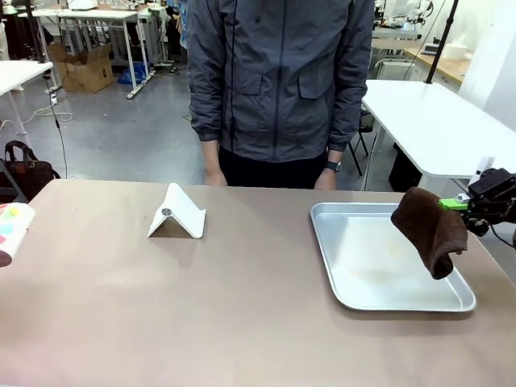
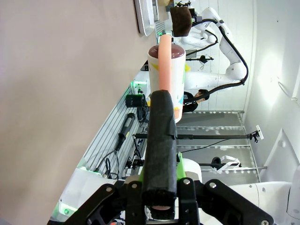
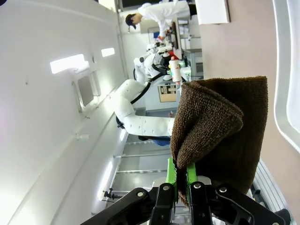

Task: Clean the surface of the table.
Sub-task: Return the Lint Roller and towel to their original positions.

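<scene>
Right pincer [image 1: 459,204] with brown cloth [image 1: 430,229] above tray [image 1: 363,278], white stand [image 1: 177,214] well apart.

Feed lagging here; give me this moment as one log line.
right end effector: shut on cloth, above tray | left end effector: shut on lint roller | table: unwiped

A wide rectangular tabletop [image 1: 242,322] with a smooth, matte taupe-brown surface fills the lower part of the front view, stretching from the left edge of the picture to the right. It lies flat and level, its far edge running straight across in front of a standing person. Most of the surface is bare, with soft, pale reflections of light. In the left wrist view the same brown surface appears turned sideways, plain and unmarked.
</scene>
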You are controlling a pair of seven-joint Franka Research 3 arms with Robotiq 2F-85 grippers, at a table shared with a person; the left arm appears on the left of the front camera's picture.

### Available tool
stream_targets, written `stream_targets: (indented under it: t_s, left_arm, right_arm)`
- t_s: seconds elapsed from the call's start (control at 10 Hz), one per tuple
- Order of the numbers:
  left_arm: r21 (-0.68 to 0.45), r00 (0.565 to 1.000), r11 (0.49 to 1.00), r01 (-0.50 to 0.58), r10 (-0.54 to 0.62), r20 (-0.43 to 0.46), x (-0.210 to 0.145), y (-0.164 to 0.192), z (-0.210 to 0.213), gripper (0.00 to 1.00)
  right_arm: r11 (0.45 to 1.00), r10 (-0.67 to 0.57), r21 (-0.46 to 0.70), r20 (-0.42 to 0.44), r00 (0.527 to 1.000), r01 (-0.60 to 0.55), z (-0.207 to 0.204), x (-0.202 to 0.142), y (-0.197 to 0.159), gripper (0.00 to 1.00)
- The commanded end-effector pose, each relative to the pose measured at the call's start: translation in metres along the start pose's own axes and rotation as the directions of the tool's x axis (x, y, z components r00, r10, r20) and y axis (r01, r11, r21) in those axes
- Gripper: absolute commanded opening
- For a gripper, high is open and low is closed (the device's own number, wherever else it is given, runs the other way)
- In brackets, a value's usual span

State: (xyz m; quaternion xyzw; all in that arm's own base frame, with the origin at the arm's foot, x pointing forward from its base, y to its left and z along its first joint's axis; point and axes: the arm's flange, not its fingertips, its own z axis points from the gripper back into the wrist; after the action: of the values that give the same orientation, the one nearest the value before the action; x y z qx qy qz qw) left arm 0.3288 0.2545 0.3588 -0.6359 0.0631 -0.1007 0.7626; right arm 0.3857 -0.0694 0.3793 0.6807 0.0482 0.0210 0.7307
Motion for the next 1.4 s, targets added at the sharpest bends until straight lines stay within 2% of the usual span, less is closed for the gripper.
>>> stream_targets:
  t_s: [0.0,0.3,0.4,0.5,0.6,0.7,0.8,0.9,1.1,1.3]
  left_arm:
    - [0.002,1.000,1.000,-0.001,0.001,-0.007,-0.003,-0.004,-0.002,0.22]
    - [0.002,1.000,1.000,-0.001,0.001,-0.007,-0.003,-0.004,-0.002,0.22]
    - [0.000,1.000,1.000,0.000,0.000,0.000,0.000,0.000,0.000,0.22]
    - [-0.020,0.999,0.999,0.033,-0.033,-0.009,0.000,-0.022,-0.016,0.22]
    - [0.000,0.999,0.999,0.040,-0.040,-0.026,0.007,-0.040,-0.035,0.22]
    - [0.047,0.999,0.999,0.013,-0.011,-0.037,0.018,-0.058,-0.055,0.22]
    - [0.090,0.998,0.995,-0.033,0.037,-0.053,0.033,-0.074,-0.078,0.22]
    - [0.132,0.998,0.990,-0.051,0.056,-0.031,0.051,-0.091,-0.104,0.22]
    - [0.171,0.995,0.983,-0.072,0.058,0.085,0.086,-0.124,-0.154,0.22]
    - [0.303,0.990,0.949,-0.083,0.045,0.132,0.117,-0.149,-0.196,0.22]
  right_arm:
    - [1.000,-0.002,0.003,-0.008,1.000,0.002,0.000,0.002,0.005,0.00]
    - [1.000,-0.002,0.003,-0.008,1.000,0.002,0.000,0.002,0.005,0.00]
    - [1.000,0.000,0.000,0.000,1.000,0.000,0.000,0.000,0.000,0.09]
    - [1.000,-0.018,-0.018,-0.016,1.000,0.018,-0.017,0.013,0.008,0.09]
    - [0.999,0.010,-0.033,-0.039,0.999,-0.012,-0.037,0.028,0.019,0.09]
    - [0.999,0.034,-0.009,0.045,0.998,-0.033,-0.059,0.042,0.031,0.09]
    - [0.999,0.040,-0.029,0.052,0.998,-0.039,-0.083,0.056,0.039,0.09]
    - [0.996,0.027,-0.082,0.054,0.998,-0.023,-0.114,0.076,0.048,0.09]
    - [0.985,-0.002,-0.175,0.025,1.000,0.006,-0.172,0.120,0.058,0.09]
    - [0.950,-0.054,-0.307,0.033,0.998,0.062,-0.237,0.158,0.051,0.09]
